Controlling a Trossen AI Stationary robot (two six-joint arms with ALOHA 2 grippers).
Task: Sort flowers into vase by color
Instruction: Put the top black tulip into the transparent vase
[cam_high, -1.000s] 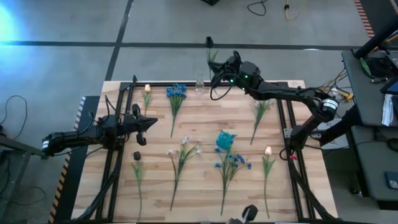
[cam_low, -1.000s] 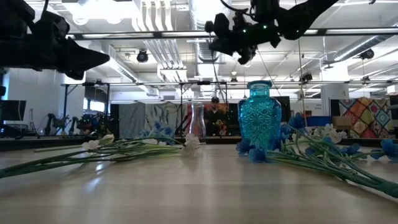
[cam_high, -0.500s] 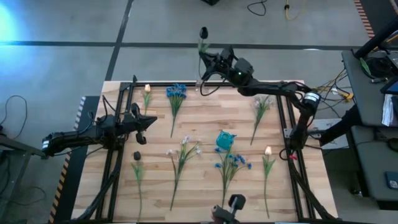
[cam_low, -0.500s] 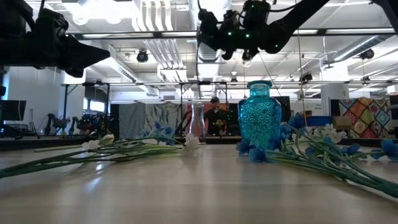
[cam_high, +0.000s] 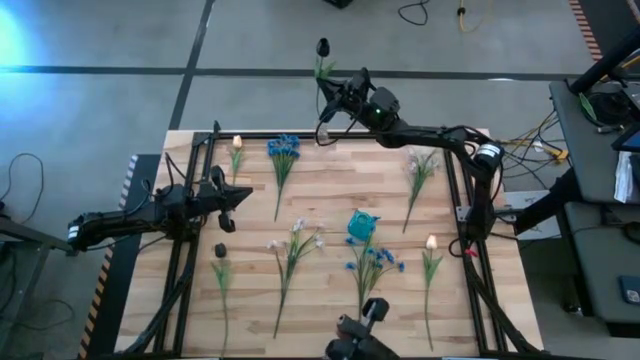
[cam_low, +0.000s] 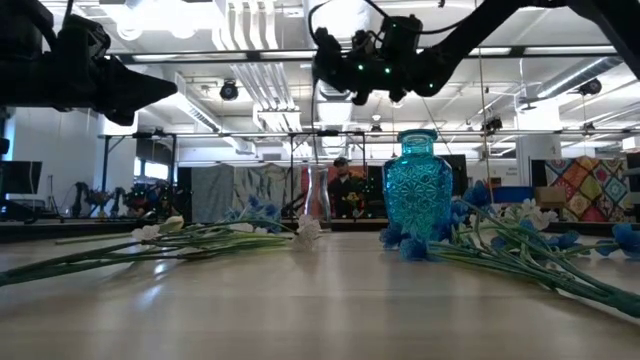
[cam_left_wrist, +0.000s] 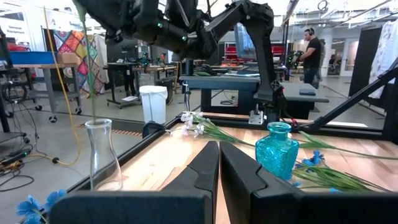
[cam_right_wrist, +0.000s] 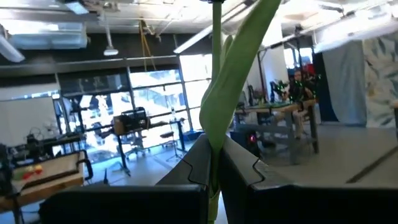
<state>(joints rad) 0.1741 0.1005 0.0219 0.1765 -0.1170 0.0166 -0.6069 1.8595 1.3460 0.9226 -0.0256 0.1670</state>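
Note:
My right gripper (cam_high: 336, 97) is raised over the table's far edge, shut on a black-bud flower (cam_high: 323, 48). The flower stands upright above the clear glass vase (cam_high: 322, 134). In the left wrist view its stem (cam_left_wrist: 92, 87) runs down into the clear vase's (cam_left_wrist: 102, 155) mouth. The teal vase (cam_high: 361, 225) stands mid-table. Lying flat around it are cream tulips (cam_high: 236, 150), blue clusters (cam_high: 283, 150), white-pink sprays (cam_high: 420, 170) and another black bud (cam_high: 220, 252). My left gripper (cam_high: 238, 197) is shut and waits over the table's left side. My right gripper pinches the flower's green stem and a leaf (cam_right_wrist: 215, 127) between its two fingers (cam_right_wrist: 186, 167). The fingers reach in level from the table's right and lie across the stem. The flower is lifted clear of the table, roughly upright, bud on top and lower stem hanging below.
More flowers lie near the teal vase: a white-pink spray (cam_high: 297, 240), a blue cluster (cam_high: 372, 262) and a cream tulip (cam_high: 431, 245). Black frame rails (cam_high: 190, 250) run along both table sides. A dark device (cam_high: 362, 325) sits at the near edge. A person (cam_low: 342, 190) stands far behind.
My right gripper has carried the black-bud flower toward the table's left and far edge, from right of the clear vase to over it. The flower has swung more upright, its bud moving farther out past the far edge. The left arm has kept still.

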